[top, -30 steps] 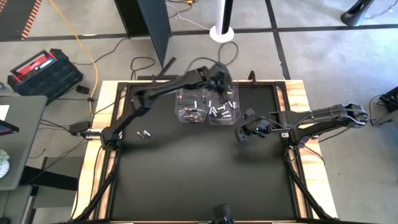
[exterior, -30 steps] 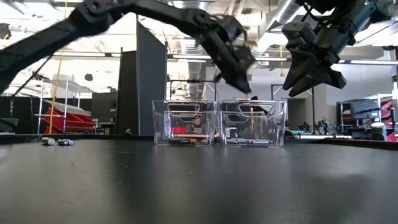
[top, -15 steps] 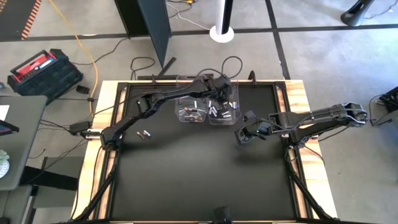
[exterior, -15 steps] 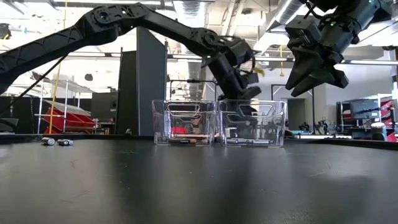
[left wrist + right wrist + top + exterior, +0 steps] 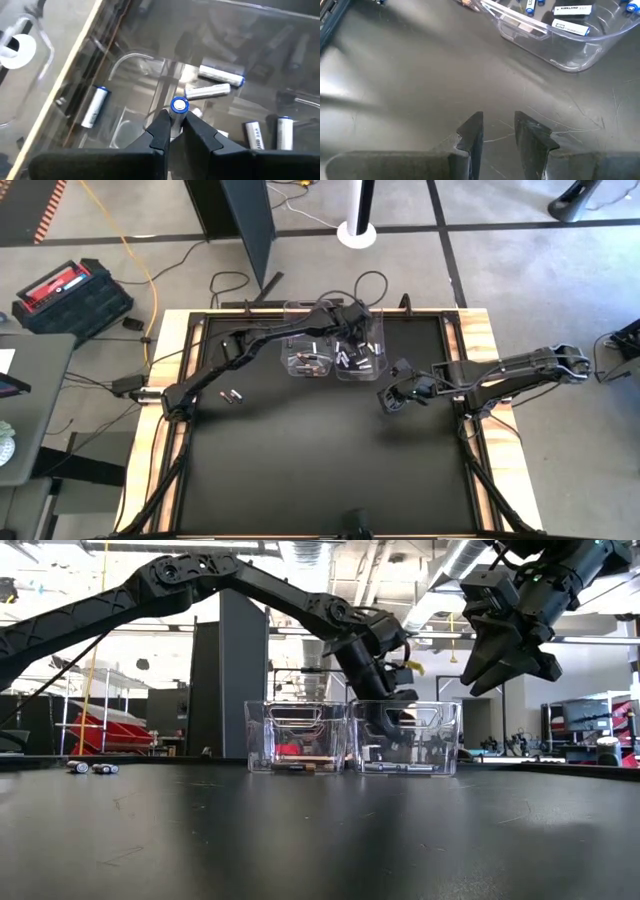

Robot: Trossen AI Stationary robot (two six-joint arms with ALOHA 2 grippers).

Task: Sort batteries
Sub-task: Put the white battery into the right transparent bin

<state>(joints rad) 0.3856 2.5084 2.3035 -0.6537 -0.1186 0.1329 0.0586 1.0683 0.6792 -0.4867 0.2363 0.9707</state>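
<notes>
One white battery point(image 5: 178, 107) clamped in your left gripper point(image 5: 173, 127), now lowered into right bin point(image 5: 360, 356); right gripper point(image 5: 498, 131) unchanged, fingers apart, empty.

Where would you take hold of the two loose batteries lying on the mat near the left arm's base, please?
The two loose batteries lie flat, close together on the bare mat, away from the bins. I would come straight down on one and close the jaws across the middle of its round body, probably the outer one first, since its neighbour crowds one side.
</notes>
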